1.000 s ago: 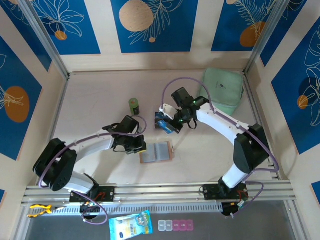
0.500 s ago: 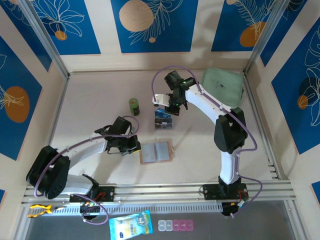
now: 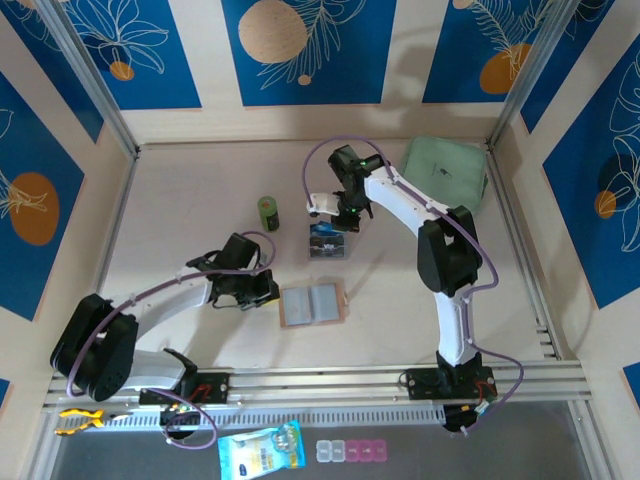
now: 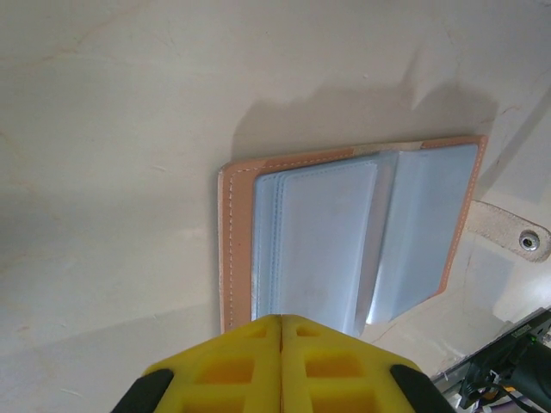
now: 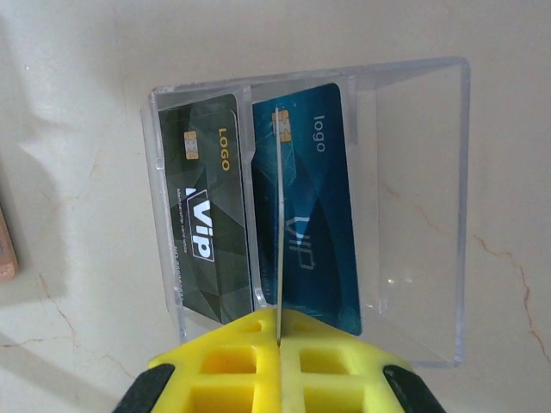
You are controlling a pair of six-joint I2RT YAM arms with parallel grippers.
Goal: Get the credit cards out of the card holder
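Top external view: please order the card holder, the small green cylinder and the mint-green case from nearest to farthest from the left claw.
1. Card holder, open, just right of the left claw.
2. Small green cylinder, farther back.
3. Mint-green case, far right corner.

One card holder (image 4: 318,241) with one snap tab (image 4: 508,234) on one surface (image 3: 200,180)

One dark card (image 5: 207,198) and one blue card (image 5: 314,215), and one card edge-on in the right claw, three cards in all

One clear box (image 5: 413,215)

One green can (image 3: 268,212), one mint case (image 3: 446,180), one yellow tool (image 3: 78,420), one blue packet (image 3: 260,452)

One row of small clear and pink boxes (image 3: 350,452), too small to count

Two arms, the left arm (image 3: 175,293) and the right arm (image 3: 405,207)
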